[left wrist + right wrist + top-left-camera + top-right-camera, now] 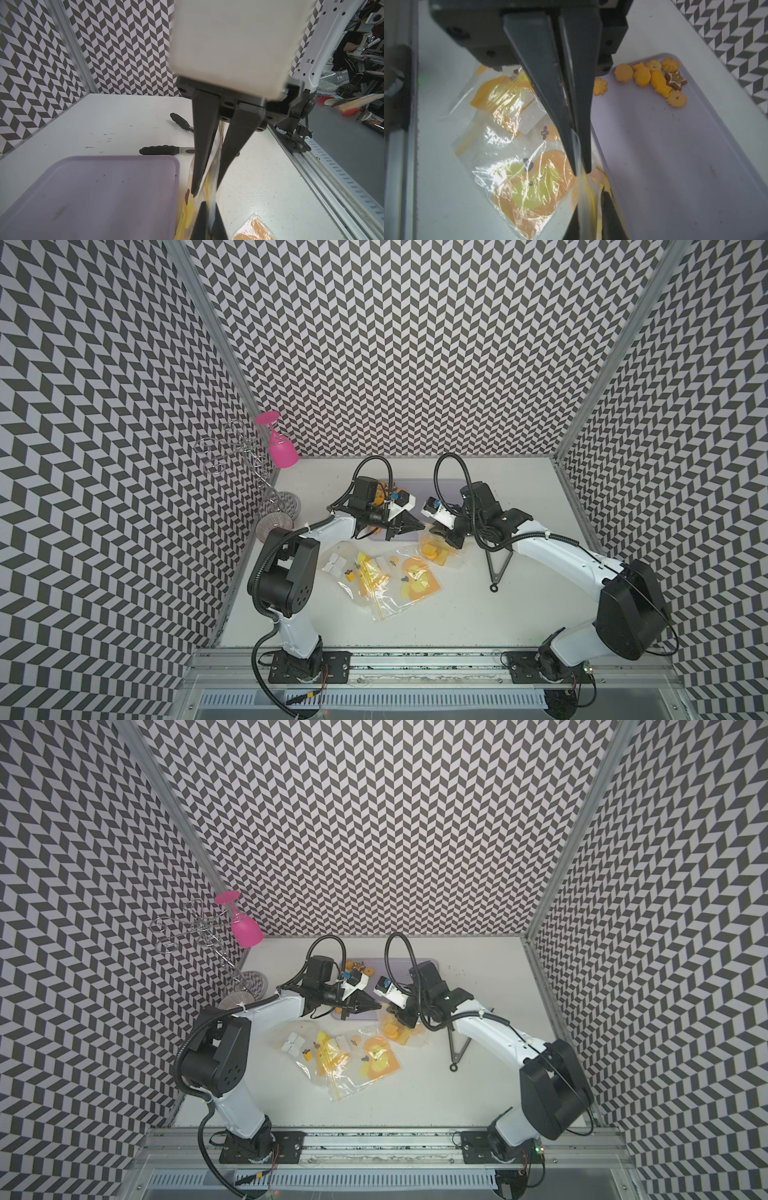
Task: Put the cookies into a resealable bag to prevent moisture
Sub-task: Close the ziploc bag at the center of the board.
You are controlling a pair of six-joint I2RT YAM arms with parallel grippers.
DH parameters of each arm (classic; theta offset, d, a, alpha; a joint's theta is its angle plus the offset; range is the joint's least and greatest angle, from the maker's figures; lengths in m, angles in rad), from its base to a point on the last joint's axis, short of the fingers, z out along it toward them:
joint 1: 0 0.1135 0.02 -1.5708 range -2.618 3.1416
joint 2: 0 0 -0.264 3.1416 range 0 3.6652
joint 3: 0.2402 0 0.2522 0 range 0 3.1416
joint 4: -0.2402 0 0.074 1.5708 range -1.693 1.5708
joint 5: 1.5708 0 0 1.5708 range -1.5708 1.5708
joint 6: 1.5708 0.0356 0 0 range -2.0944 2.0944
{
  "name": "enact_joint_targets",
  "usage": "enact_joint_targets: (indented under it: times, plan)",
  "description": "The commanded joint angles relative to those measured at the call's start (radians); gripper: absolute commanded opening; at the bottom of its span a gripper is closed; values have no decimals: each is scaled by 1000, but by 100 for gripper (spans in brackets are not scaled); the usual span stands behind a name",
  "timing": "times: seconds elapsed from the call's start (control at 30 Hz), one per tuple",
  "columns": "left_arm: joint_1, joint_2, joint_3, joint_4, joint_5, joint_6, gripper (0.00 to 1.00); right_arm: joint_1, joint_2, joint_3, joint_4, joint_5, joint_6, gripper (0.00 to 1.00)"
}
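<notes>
Both pincers clamped on one resealable bag (439,552) at the tray's near edge.

The left pincer (419,526) and right pincer (437,531) meet tip to tip, each closed on the bag's thin, crinkled, glossy clear film; in the right wrist view the tapered matte-black fingers (550,93) pinch the film to a narrow pleat. Rounded orange-yellow pieces show through the bag just below the right pincer. The loose cookies (654,80) (small, matte, orange-yellow, round, flower-shaped and fluted, one a brown star) lie bunched in the far-left corner of the smooth lavender tray (675,166), close to the left pincer. The rounded-corner tray sits mid-table near the far edge. Flat spare bags (390,585) with orange and yellow prints lie on the white table (478,614), near its middle. Black tongs (497,568) lie toward the right edge.
</notes>
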Motion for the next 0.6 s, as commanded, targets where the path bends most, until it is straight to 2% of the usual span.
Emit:
enact_joint_targets:
  times: [0.0, 0.07, 0.1, 0.13, 0.17, 0.23, 0.27, 0.3, 0.33, 0.4, 0.43, 0.5, 0.53, 0.57]
  plan:
    - [-1, 11, 28, -19, 23, 38, 0, 9, -5, 19, 58, -27, -23, 0]
    - [-1, 11, 28, -21, 22, 38, 0, 10, -8, 19, 61, -25, -23, 1]
    - [-1, 13, 30, -21, 23, 39, 0, 10, -11, 17, 67, -21, -20, 11]
    - [-2, 13, 30, -22, 24, 39, 0, 9, -13, 13, 72, -22, -19, 8]
    - [-1, 14, 30, -21, 25, 39, 0, 9, -13, 12, 74, -27, -21, 0]
    - [-1, 13, 30, -23, 24, 40, 0, 9, -10, 14, 72, -38, -22, 0]
    - [-1, 13, 30, -23, 24, 40, 0, 11, -10, 15, 76, -36, -19, 4]
    - [-2, 13, 30, -24, 25, 40, 0, 11, -11, 12, 82, -34, -17, 13]
    - [-1, 16, 32, -24, 25, 40, 0, 12, -13, 9, 88, -31, -15, 13]
    - [0, 17, 32, -26, 27, 40, 0, 13, -13, 7, 90, -40, -17, 1]
    - [-1, 17, 31, -27, 27, 41, 0, 13, -13, 8, 89, -43, -17, 2]
    - [-2, 17, 31, -26, 27, 42, 0, 13, -14, 6, 101, -38, -10, 12]
    - [-1, 18, 32, -27, 27, 41, 0, 13, -15, 3, 105, -38, -10, 11]
    - [-1, 17, 31, -28, 28, 43, 0, 13, -14, 2, 107, -41, -10, 3]
